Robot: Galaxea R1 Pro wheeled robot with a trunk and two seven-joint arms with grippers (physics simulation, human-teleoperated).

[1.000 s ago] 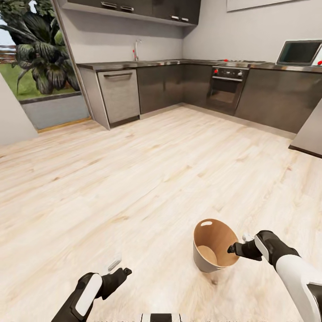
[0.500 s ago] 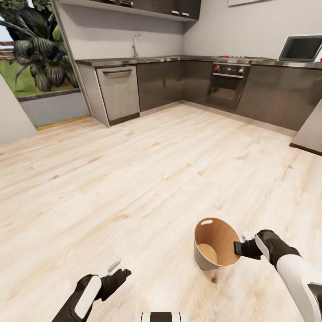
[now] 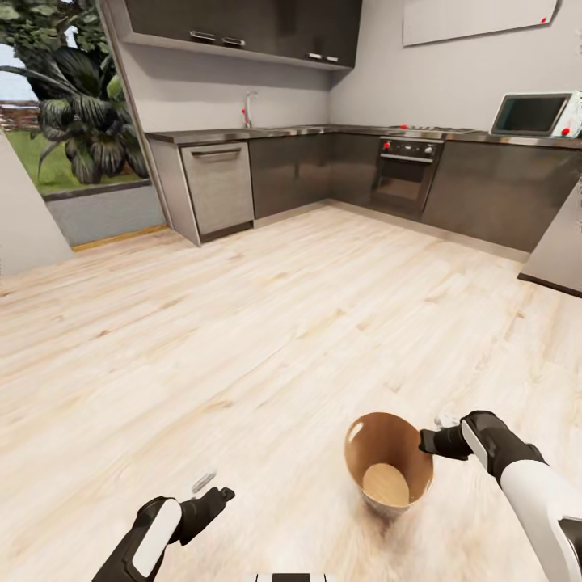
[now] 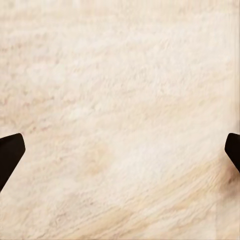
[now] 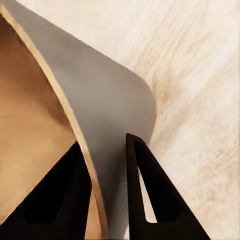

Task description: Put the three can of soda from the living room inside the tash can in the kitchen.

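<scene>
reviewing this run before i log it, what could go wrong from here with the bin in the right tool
1. The right tool pinches only the thin rim of the tash can, one finger inside and one outside in the right wrist view; such a narrow edge hold could slip or let the bin swing.
2. The bin looks empty, brown bottom bare, with no soda can in it, so the task may stall here.
3. The left tool hangs open over the floor, giving no support.

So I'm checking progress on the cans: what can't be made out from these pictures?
- Pale grey round bin with brown inside: the head view shows its bare floor; its outer far side is turned away.
- Right tool: the right wrist view straddles the rim; grip firmness is unclear.
- White microwave: the head view's right edge cuts it off.
</scene>
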